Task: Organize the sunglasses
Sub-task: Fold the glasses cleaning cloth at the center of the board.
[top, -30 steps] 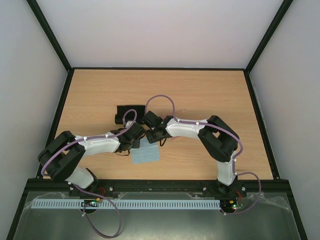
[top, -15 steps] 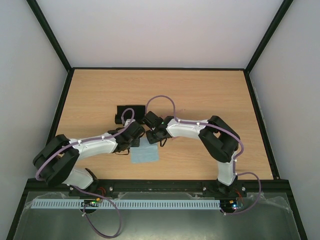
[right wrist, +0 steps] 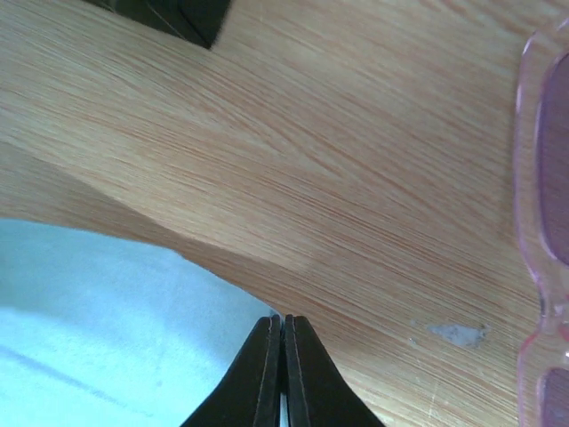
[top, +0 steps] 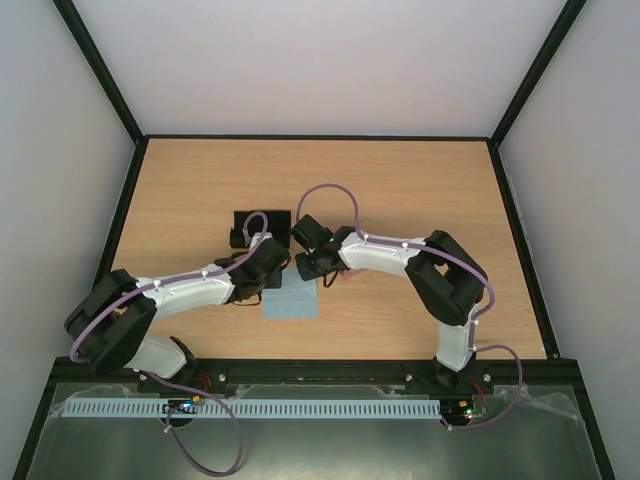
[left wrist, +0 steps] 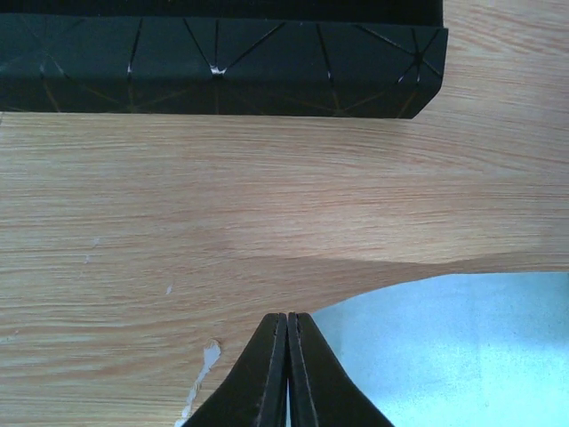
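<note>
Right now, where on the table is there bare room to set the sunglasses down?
The far half of the table, beyond the black case, is bare, as is the right side past the right arm. Crowded: the middle, where case, blue cloth and sunglasses cluster.

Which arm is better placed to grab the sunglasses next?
Right, likely: the sunglasses lie just beside the right gripper, while the left gripper faces the black case. Both pinch the cloth, so release first.

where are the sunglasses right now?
Right wrist view, far right edge: the sunglasses lie on the table, partly cut off by the frame, with bare wood between them and the blue cloth at lower left.
</note>
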